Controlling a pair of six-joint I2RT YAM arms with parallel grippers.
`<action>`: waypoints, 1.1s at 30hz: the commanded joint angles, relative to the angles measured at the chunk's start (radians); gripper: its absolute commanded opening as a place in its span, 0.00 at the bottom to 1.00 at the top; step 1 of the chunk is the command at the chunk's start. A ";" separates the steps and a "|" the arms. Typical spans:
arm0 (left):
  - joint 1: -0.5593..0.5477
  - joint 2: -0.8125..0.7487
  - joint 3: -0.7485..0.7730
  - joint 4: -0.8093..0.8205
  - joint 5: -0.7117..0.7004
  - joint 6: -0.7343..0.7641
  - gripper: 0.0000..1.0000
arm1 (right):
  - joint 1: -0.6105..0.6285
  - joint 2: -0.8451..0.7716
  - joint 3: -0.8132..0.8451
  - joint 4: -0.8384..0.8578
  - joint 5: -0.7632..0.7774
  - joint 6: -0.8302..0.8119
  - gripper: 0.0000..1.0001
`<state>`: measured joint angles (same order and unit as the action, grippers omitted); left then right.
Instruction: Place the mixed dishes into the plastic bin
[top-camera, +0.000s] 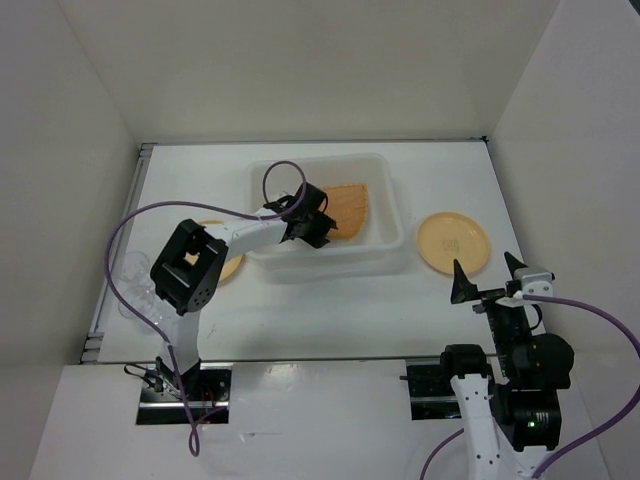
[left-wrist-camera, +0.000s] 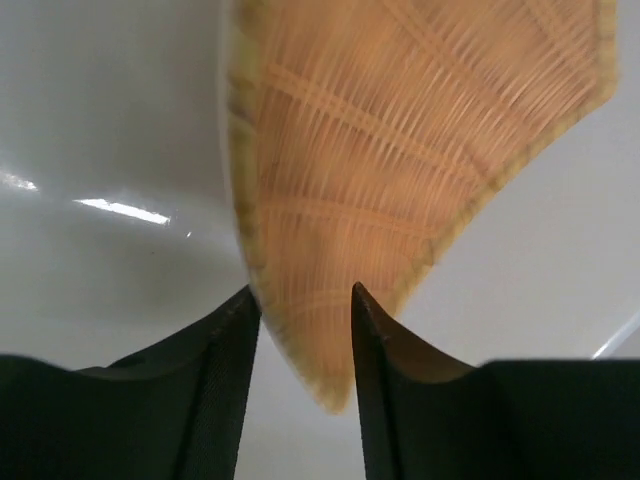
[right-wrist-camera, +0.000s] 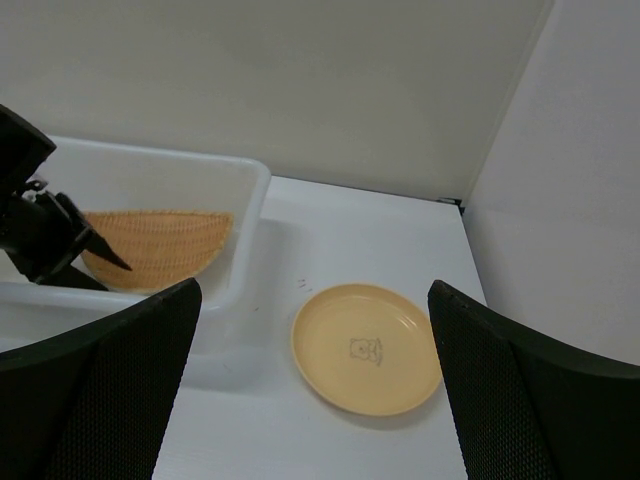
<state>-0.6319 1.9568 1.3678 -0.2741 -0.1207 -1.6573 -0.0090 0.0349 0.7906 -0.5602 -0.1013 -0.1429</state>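
Bright, even overhead light (shadows soft and faint) washes the white table (top-camera: 300, 320). In the left wrist view the woven tan rounded-triangle basket dish (left-wrist-camera: 400, 170) is blurred, and a glare streak crosses the translucent white plastic bin (left-wrist-camera: 120, 150). The black fingers (right-wrist-camera: 100, 400) in the right wrist view's lower corners are out of focus.

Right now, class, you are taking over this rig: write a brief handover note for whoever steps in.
The left gripper is inside the bin, jaws straddling a corner of the basket; grip unclear.
The right gripper is open, empty, near the right plate.
Done: basket inside the bin, release not confirmed.
Left: right plate, left plate beside the bin, clear cup far left.
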 joint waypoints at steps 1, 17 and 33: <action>-0.017 0.027 0.080 0.081 0.053 0.020 0.51 | 0.007 0.036 -0.010 0.063 0.011 0.005 0.98; -0.058 -0.483 0.243 -0.260 -0.305 0.763 1.00 | -0.035 0.725 0.186 -0.050 0.120 0.091 0.98; -0.132 -1.090 -0.102 -0.324 -0.631 1.241 1.00 | -0.261 1.417 0.595 -0.415 0.101 -0.032 0.98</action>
<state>-0.7635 0.8738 1.3025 -0.5751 -0.7029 -0.5251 -0.2657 1.3739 1.3537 -0.9058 -0.0612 -0.1162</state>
